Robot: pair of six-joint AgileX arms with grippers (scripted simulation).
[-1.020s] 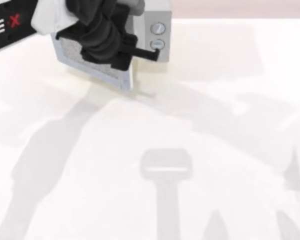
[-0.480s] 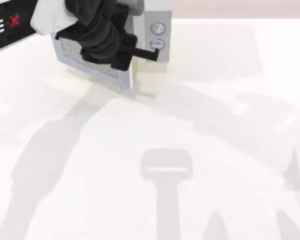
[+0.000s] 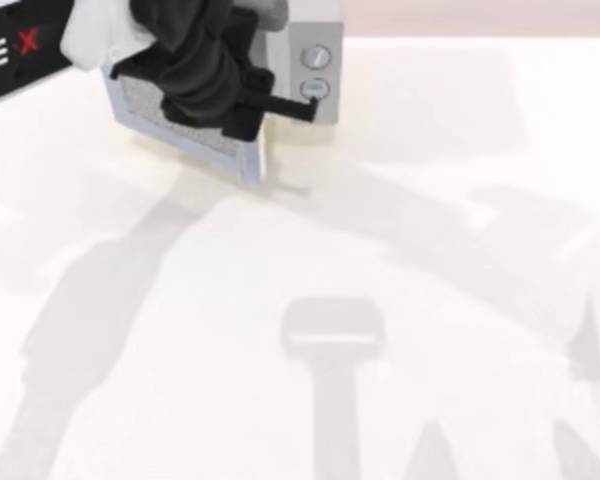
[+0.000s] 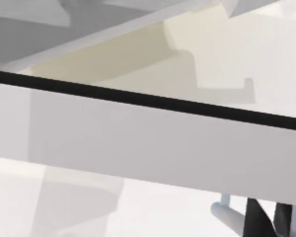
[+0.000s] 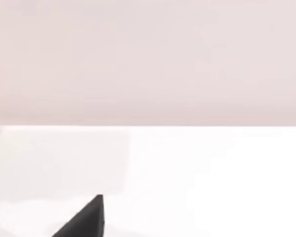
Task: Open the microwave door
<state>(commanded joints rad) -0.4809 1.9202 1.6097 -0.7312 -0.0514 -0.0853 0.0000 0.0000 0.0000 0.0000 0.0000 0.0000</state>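
Light-grey microwave door (image 3: 195, 135) is seen partly swung out from the microwave (image 3: 315, 70) at the bench (image 3: 400, 300) top-left. Left tool (image 3: 285, 105) grips the door handle. Swing is judged midway; further outward pull is required.

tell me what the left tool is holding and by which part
The left tool grips the microwave door by its handle, beside the knob panel.
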